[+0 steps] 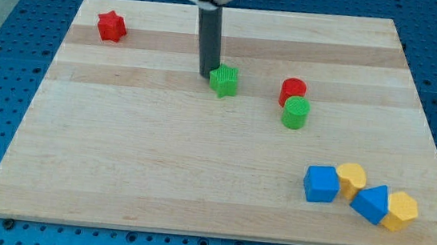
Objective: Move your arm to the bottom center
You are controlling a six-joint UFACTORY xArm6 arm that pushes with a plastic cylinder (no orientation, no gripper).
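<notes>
Near the view's top centre — my tip [204, 74], seemingly touching the green block [224, 81] — no jaws.

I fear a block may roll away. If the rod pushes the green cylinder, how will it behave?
The green cylinder stands upright, so it probably slides rather than rolls. It seems to touch the red cylinder behind it, which might shift too. My tip is beside the green star block.

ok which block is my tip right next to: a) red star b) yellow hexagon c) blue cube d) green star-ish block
d, my tip sits just at the view's left edge of the green star-shaped block, near the board's top center, far from the other blocks.
</notes>
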